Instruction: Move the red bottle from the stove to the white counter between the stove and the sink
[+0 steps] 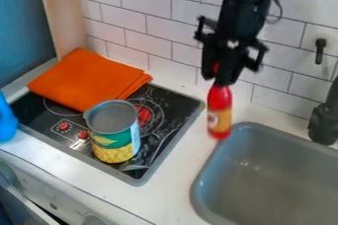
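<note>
Small red bottle [220, 101] with yellow label [222, 120], upright in the hand [223, 82].

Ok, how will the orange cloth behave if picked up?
Probably floppy: the orange cloth looks like folded fabric. Stacked layers show at one corner, so pinching just the top one might unfold it. Likely light too, given how thin it lies.

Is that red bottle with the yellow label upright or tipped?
Upright: the red bottle has its neck up at the black pincer, its wider base straight below.

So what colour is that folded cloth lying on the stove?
The folded cloth is plain orange, best seen in the camera view.
</note>
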Tool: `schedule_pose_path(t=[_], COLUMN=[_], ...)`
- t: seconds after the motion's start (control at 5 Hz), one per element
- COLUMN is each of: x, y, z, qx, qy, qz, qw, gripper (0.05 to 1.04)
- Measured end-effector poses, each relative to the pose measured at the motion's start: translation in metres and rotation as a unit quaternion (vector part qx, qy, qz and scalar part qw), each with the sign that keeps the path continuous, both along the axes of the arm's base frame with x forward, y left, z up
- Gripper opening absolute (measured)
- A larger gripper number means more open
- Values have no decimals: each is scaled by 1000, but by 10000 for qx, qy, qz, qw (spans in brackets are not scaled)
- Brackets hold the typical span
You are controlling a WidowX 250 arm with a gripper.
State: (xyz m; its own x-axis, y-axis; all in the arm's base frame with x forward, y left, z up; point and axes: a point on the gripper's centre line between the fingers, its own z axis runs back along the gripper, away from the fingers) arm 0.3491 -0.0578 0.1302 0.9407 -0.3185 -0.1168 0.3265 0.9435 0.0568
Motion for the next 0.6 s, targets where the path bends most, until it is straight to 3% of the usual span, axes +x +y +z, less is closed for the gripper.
schedule_pose_path(t=[0.4,0.6], x=[6,7], y=[14,15], z=[-16,-18], qx=[541,573], qy=[84,84], qz=[98,98], qw=[9985,9983], gripper=[335,335])
